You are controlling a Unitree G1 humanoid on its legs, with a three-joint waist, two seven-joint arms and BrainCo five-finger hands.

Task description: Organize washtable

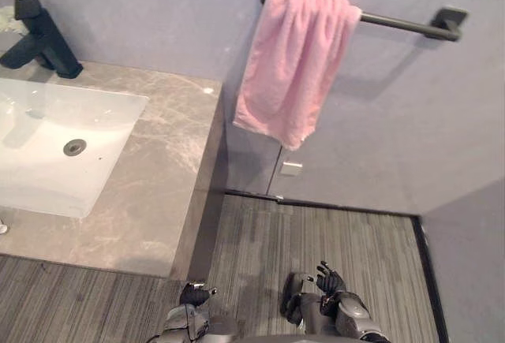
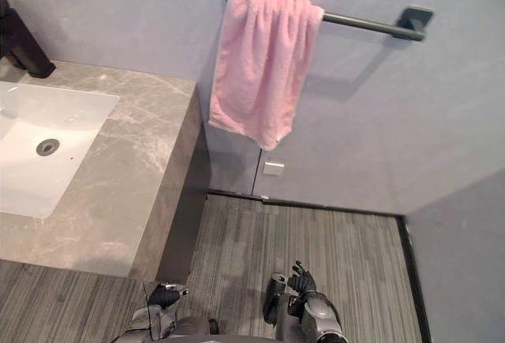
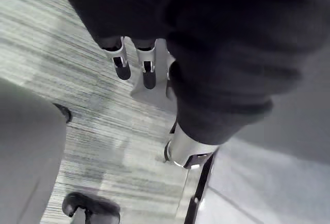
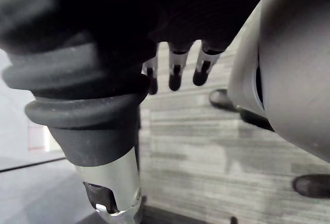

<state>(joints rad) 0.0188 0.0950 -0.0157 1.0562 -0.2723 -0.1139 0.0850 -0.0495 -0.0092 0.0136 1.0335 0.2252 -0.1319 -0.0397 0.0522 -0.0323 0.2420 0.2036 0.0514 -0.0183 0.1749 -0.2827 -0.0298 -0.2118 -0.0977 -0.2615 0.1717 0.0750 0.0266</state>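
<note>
- Looks mostly done: bench is bare around the sink. Pink towel hangs on the wall rail, beside the bench.
- To do, my guess: spread the towel, it's bunched at one end.
- Count: one towel, one sink, one faucet, one rail.
- Left robot hand and right robot hand are low over the floor, fingers relaxed, holding nothing.

A marble counter has bare stone along its right edge and front right corner, open to reach from above. A white sink is set into its left part, and a black faucet stands at the back left corner. Right of the counter, a pink towel hangs from a black wall rail, with striped floor open beneath.
</note>
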